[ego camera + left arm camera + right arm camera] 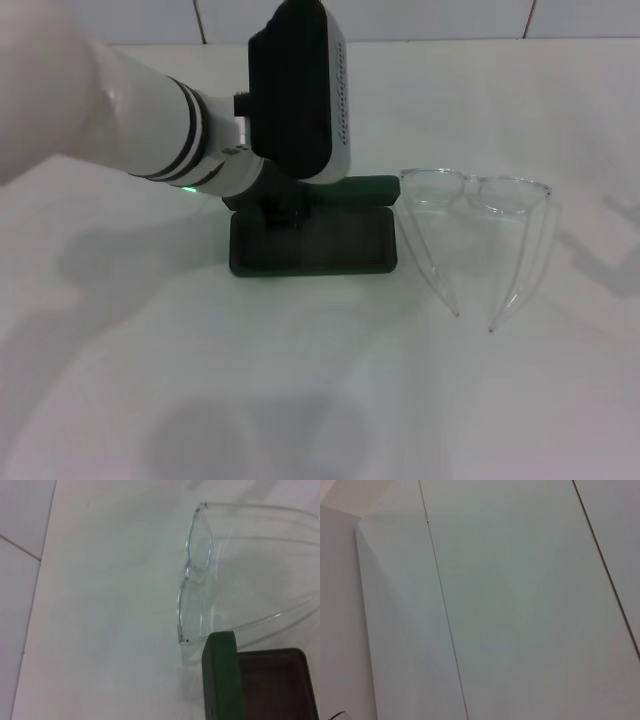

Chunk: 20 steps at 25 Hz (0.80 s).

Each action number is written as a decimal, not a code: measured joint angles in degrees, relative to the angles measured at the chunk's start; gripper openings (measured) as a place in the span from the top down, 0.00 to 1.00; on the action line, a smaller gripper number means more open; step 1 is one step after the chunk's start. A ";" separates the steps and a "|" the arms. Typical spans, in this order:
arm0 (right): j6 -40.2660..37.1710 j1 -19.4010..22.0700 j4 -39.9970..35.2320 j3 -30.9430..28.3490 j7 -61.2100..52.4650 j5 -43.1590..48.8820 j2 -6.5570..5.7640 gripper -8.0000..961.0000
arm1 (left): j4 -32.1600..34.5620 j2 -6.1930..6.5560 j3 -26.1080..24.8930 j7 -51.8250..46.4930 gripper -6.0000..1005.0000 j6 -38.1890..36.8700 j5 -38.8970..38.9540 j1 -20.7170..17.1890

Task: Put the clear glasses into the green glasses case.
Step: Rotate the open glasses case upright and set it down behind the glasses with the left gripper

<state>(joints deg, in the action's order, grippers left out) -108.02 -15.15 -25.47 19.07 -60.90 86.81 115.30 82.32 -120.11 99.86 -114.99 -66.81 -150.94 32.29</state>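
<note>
The green glasses case (335,245) lies open at the table's middle, its lid standing up along the far side and its dark lining bare. My left arm reaches over the case's left half, and my left gripper (281,212) is down at the lid's left part, mostly hidden under the wrist. Just right of the case, the clear glasses (478,195) rest on the table, lens at the far side and both arms unfolded toward me. In the left wrist view the clear glasses (196,570) lie beyond the end of the case lid (222,680). My right gripper is out of view.
The white table (320,400) carries only the case and glasses. A tiled wall (420,18) runs along its far edge. The right wrist view shows only pale tiled surface (520,605).
</note>
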 joint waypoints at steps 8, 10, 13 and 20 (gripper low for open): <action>-0.09 0.13 0.11 0.00 0.37 0.00 -0.06 0.11 | -0.08 0.01 1.04 -2.72 0.72 0.75 -0.95 0.04; -0.09 0.13 0.16 0.00 0.41 0.00 -0.07 0.11 | -0.08 0.00 1.05 -3.02 0.72 0.80 -0.96 0.05; -0.09 0.13 0.18 0.00 0.43 0.00 -0.08 0.11 | -0.05 -0.01 1.06 -3.04 0.71 0.81 -0.78 0.06; -0.08 0.13 0.18 0.00 0.43 0.01 -0.08 0.11 | 0.25 -0.04 1.16 -3.05 0.70 0.79 -0.56 0.01</action>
<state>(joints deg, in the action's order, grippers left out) -108.10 -15.02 -25.29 19.07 -60.46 86.82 115.22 82.57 -120.15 101.02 -118.04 -66.01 -151.49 32.30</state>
